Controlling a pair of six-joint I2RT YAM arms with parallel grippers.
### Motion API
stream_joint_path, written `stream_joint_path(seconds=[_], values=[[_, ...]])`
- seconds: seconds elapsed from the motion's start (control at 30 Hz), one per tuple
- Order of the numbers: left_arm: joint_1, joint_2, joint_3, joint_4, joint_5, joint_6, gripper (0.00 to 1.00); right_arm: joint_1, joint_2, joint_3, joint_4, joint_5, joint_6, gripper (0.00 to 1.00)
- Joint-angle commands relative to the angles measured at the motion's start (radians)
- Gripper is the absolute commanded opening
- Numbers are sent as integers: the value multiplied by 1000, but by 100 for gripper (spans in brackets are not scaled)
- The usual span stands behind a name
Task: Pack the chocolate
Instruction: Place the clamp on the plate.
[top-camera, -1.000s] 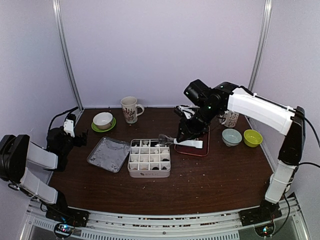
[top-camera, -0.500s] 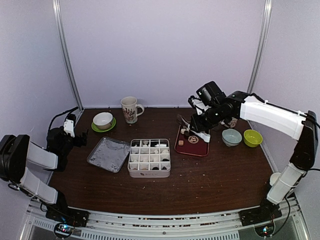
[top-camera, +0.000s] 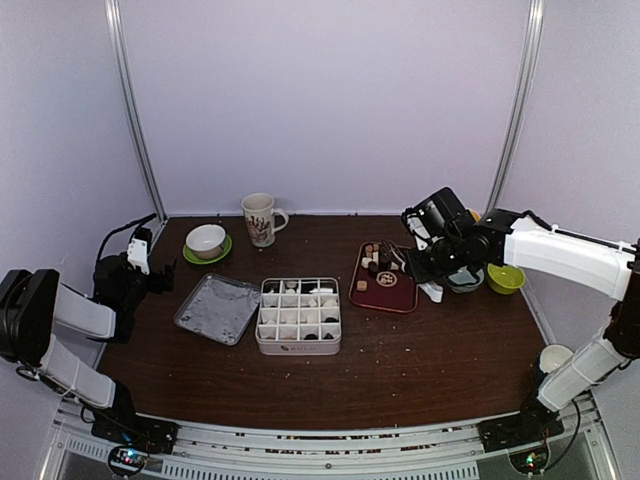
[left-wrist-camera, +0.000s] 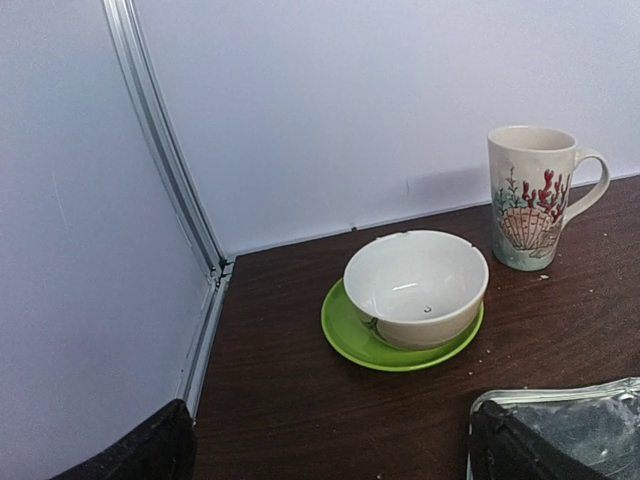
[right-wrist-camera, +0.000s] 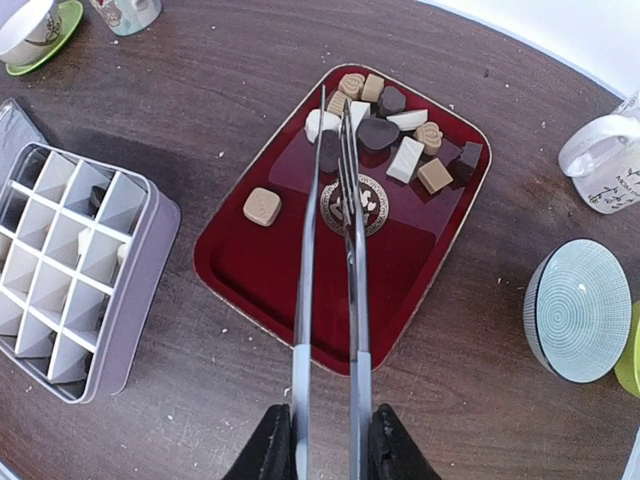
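Several chocolate pieces, dark, tan and white, lie clustered at the far end of a red tray; one tan piece lies apart. My right gripper is shut on metal tongs, whose tips hover over the cluster, nearly closed and empty. In the top view the right gripper is at the tray's right edge. The divided white box holds some pieces in its cells. My left gripper is open and empty at the far left.
The box's lid lies left of the box. A white bowl on a green saucer and a shell mug stand at the back left. A blue-grey bowl, a green bowl and a white mug stand right of the tray.
My right arm has swung right with the tongs, from over the red tray to its right side. The left arm has not moved.
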Motion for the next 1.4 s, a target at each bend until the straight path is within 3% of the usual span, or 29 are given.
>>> stream_joint_path(seconds=[0.0,0.37,0.5,0.67,0.9,1.07,1.3,1.37], values=[[7,-1,-4,62,6,11,98,-18,38,-3,93,66,-10,27],[8,0,-2,53,-2,9,98,-46,141,-107,177,75,-13,28],[7,3,36,-19,-159,-51,98,-65,190,-95,182,30,-5,30],[5,-26,19,-2,-168,-56,98,-73,243,-58,182,-10,-5,30],[6,-138,42,-142,-112,-35,98,-74,281,-44,197,-20,1,33],[4,-226,103,-356,-124,-90,98,-74,304,-21,200,-36,4,34],[5,-247,288,-813,-259,-217,98,-77,334,-3,205,-35,9,39],[5,-244,305,-861,-216,-235,98,-77,340,0,208,-42,6,41]])
